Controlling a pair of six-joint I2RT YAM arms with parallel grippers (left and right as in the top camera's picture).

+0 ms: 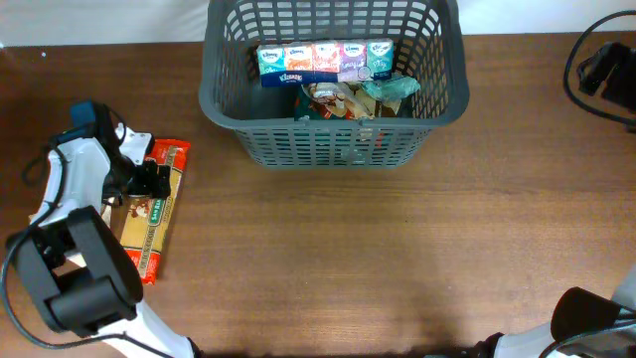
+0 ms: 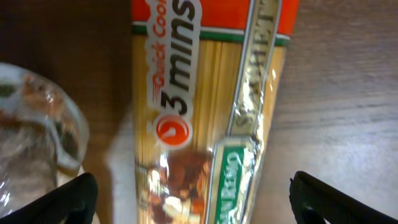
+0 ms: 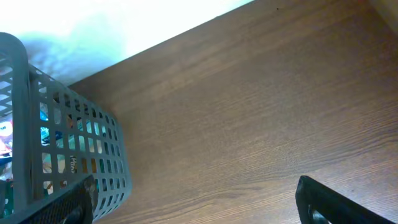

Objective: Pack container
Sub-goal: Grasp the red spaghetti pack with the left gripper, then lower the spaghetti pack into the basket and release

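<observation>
Left hand (image 2: 196,202) wide open, holding nothing, straddling the spaghetti (image 2: 205,87) — best lower squarely, pinch mid-pack, then carry toward the basket (image 1: 328,149) at two o'clock.

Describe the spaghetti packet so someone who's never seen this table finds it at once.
Start at the big dark grey basket at the table's far edge, then look left and nearer, under the left hand. The spaghetti packet lies flat there: long, red and yellow, unlike the small tissue packs inside the basket.

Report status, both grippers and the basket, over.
Left gripper open over spaghetti packet. Right gripper open, empty, over table. Basket partly packed. Nothing blocking the way.
</observation>
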